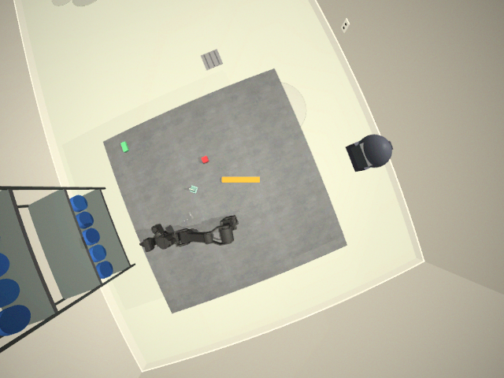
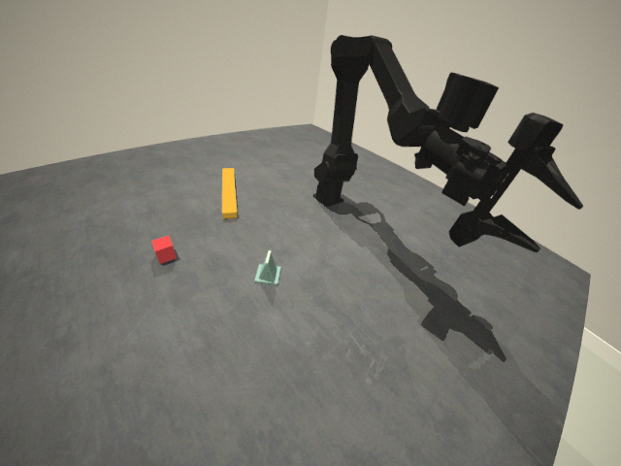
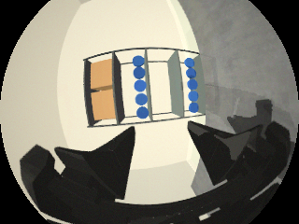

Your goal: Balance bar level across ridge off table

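The orange-yellow bar point(image 1: 240, 179) point(image 2: 228, 192) lies flat on the grey table point(image 1: 264, 122) point(image 2: 150, 376). The mint-green ridge point(image 1: 193, 189) point(image 2: 268, 273) stands upright on its square base, apart from the bar, with nothing on top. My gripper point(image 2: 560, 228) point(image 3: 163, 127) is open and empty. It is raised well above the table, to the right of the ridge in the exterior view, and points away from both the bar and the ridge. In the wrist view neither bar nor ridge shows.
A red cube point(image 1: 205, 160) point(image 2: 164, 249) sits on the table near the ridge and the bar. A green block point(image 1: 124, 146) lies near a table corner. A shelf with blue round items point(image 1: 49, 248) point(image 3: 176, 89) stands beyond the table's edge.
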Robot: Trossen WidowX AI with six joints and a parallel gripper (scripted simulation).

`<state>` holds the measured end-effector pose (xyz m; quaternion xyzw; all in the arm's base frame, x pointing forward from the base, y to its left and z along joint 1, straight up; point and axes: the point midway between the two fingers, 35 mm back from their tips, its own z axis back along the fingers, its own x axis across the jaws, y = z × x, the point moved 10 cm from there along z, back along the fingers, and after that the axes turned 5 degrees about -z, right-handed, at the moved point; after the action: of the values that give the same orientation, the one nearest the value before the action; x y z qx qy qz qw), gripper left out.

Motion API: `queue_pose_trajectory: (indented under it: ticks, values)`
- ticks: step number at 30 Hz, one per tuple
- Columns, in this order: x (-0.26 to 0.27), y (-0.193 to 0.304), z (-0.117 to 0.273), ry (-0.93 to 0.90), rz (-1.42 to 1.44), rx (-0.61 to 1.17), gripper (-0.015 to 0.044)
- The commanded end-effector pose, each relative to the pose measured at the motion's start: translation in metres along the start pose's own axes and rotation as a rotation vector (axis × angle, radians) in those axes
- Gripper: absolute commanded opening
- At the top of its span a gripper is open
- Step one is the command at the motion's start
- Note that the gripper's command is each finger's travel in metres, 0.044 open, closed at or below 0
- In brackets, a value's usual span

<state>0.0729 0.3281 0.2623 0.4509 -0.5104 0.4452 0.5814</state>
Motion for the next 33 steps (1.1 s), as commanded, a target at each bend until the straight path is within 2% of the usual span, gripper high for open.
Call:
queue_pose_trajectory:
  ticks: [1, 21, 33]
  values:
    - [-0.001, -0.021, 0.0, 0.041, 0.104, -0.061, 0.0315]
    - [-0.009, -0.099, 0.018, 0.23, 0.429, -0.253, 0.0315]
    - [-0.016, -0.152, 0.04, 0.453, 0.649, -0.335, 0.0315]
